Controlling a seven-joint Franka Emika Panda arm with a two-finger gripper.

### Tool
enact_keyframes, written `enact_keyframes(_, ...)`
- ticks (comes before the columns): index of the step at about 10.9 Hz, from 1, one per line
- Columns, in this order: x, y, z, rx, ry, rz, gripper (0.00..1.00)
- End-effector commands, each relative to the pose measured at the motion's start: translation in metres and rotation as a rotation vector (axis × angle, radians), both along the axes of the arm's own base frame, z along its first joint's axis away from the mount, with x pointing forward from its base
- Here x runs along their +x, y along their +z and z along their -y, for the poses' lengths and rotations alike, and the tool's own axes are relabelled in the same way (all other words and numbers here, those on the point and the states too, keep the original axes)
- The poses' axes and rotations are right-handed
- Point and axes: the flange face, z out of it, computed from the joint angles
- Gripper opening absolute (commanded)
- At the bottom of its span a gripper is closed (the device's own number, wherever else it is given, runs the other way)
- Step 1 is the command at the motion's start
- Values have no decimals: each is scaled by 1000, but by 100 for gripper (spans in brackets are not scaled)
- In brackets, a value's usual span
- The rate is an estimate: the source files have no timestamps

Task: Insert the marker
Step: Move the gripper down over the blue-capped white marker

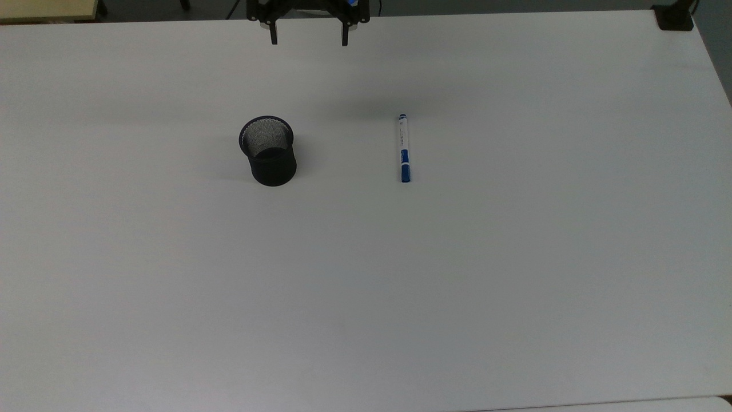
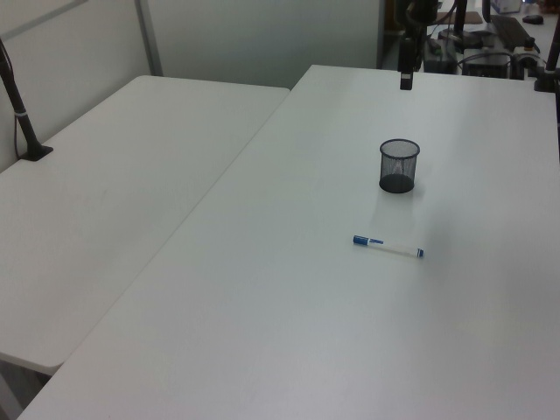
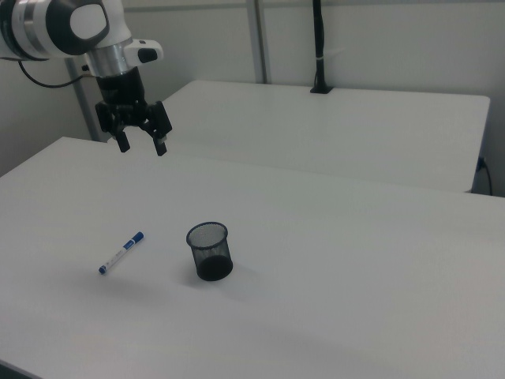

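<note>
- marker [image 1: 404, 147]: slim white-barrelled pen with a blue cap and blue end tip, lying flat on the white table [image 1: 514, 286], well apart from the black mesh cup [image 1: 267, 151] and to its right in the top view.
- black mesh cup: cylindrical wire-mesh holder, upright, mouth open upward, nothing visible inside.
- gripper [image 3: 141, 144]: black two-finger tool on the white arm, raised above the far table edge in the top view, fingers spread wide, holding nothing.
- step in hand, as judged: start of the approach; the pen is not yet grasped.
- next move, as judged: travel over the barrel, turn the fingers to straddle it across its width, descend and close near mid-length.
- after the grasp, the pen must be tipped upright and aligned over the cup mouth.
</note>
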Motion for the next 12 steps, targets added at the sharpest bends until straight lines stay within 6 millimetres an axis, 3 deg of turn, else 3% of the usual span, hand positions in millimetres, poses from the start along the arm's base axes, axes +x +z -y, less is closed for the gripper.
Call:
enact_keyframes(1,0,3,-5,6,-16,7,100)
enact_keyframes(7,0,2,-3,5,-18,4,100)
enact_keyframes(10,2,-29,-10,4,-4,-50,100)
enact_keyframes(12,3,-59,-40,5,49,-60,100)
